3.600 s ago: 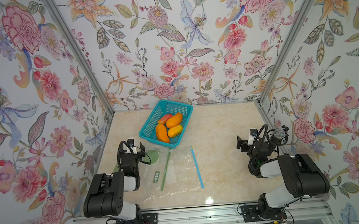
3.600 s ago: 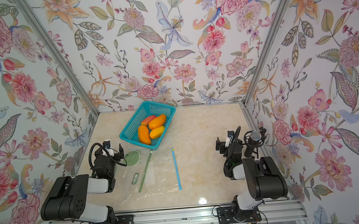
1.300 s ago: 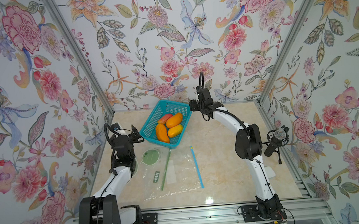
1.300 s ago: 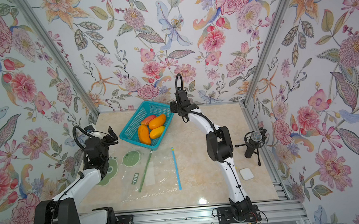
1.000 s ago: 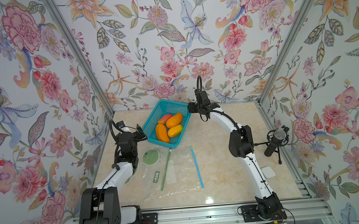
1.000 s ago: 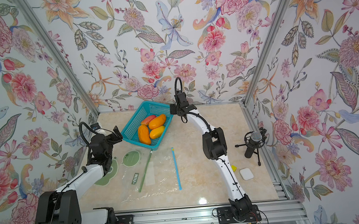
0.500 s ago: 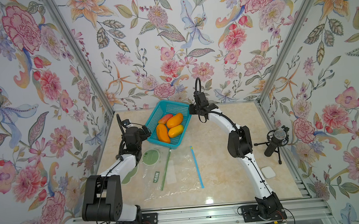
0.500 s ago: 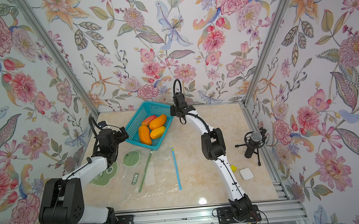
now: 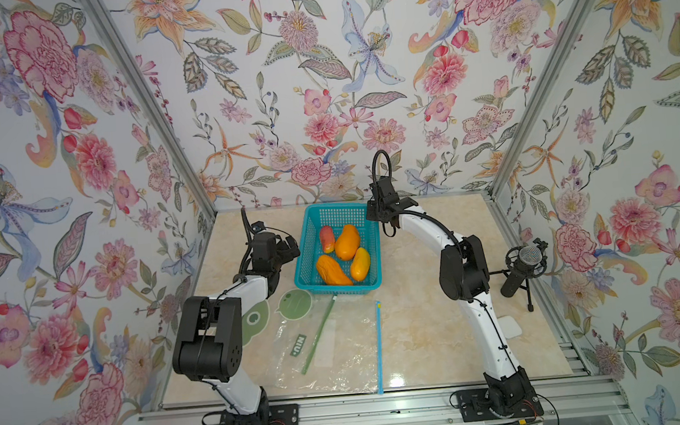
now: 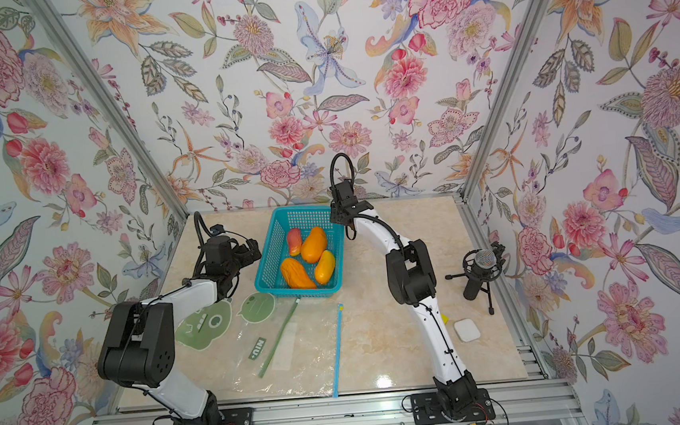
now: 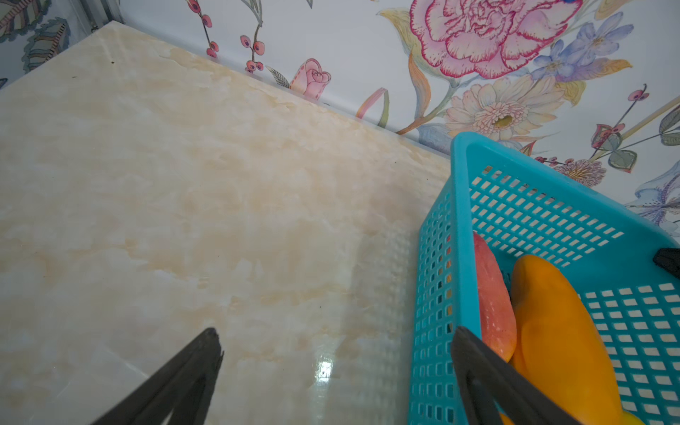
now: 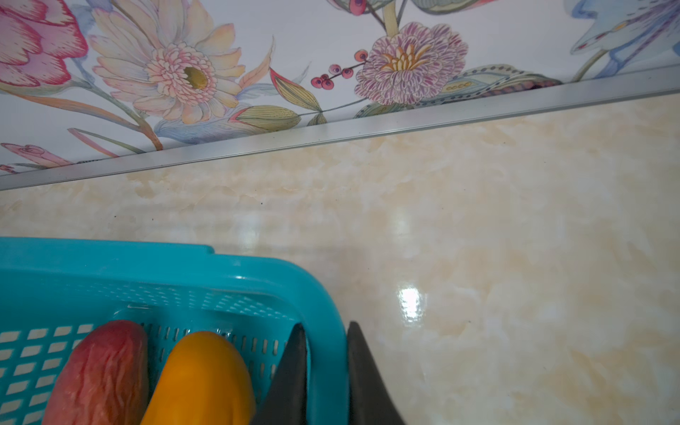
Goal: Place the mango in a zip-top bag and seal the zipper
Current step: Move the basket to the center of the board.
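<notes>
Inside perforated basket [image 9: 332, 212], smooth oblong mangoes [image 9: 347, 242]

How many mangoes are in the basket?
4, all in the basket: red mango far left, big mango beside it, long mango near left, small mango near right. None seems hidden, but the pile could cover one.

Walls: white paper with big pink, orange and blue flowers on the back wall [image 9: 321, 98], the left wall [image 9: 35, 162] and the right wall [image 9: 633, 115].
Corner posts: bare silver metal, one post [image 9: 148, 104] at each back corner where the walls meet.
Tabletop [image 9: 431, 339]: glossy cream stone look with pale amber veining.
Skirting strip [image 12: 368, 132]: silver metal along the foot of the back wall.
Front rail [image 9: 366, 410]: ribbed aluminium along the near edge.
Light: bright and even, with a white glare spot [image 9: 397, 381] on the tabletop near the front.
</notes>
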Tool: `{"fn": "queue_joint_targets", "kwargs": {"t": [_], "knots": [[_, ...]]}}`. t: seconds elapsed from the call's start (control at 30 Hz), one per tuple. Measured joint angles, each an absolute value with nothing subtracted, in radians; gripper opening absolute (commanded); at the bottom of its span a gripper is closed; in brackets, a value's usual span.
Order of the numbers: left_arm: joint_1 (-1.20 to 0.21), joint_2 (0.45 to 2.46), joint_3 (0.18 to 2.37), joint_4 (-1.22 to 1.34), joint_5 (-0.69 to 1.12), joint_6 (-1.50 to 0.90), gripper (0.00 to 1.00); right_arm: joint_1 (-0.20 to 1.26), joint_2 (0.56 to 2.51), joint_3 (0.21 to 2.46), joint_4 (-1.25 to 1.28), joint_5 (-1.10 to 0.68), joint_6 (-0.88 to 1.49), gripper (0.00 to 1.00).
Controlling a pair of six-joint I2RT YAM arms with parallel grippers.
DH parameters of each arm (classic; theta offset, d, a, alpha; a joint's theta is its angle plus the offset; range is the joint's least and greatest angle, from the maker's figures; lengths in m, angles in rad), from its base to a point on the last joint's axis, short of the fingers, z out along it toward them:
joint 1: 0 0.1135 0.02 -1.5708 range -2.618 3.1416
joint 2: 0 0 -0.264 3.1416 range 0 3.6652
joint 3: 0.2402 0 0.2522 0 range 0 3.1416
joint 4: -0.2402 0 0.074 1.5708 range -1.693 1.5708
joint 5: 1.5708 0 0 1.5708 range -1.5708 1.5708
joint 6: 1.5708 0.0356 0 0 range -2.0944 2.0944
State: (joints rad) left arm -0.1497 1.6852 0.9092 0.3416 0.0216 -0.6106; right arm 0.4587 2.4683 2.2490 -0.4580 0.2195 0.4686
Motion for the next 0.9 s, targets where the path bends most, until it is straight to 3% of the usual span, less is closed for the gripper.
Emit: {"fn": "queue_joint_targets", "kwargs": {"t": [0.23,0.63,0.9], "knots": [[-0.16,1.707,0.993,0.332,0.064,-0.602,0.99,0.447,2.423,2.183,-0.479,0.324,0.538,0.0],[-0.189,1.752,1.067,0.295,0.099,-0.583,0.99,0.318,2.128,1.774,-0.488,0.55,0.736,0.0],[-0.189,1.752,1.07,0.267,0.098,-0.582,0.99,0.305,2.002,1.596,-0.488,0.642,0.844,0.0]]}}
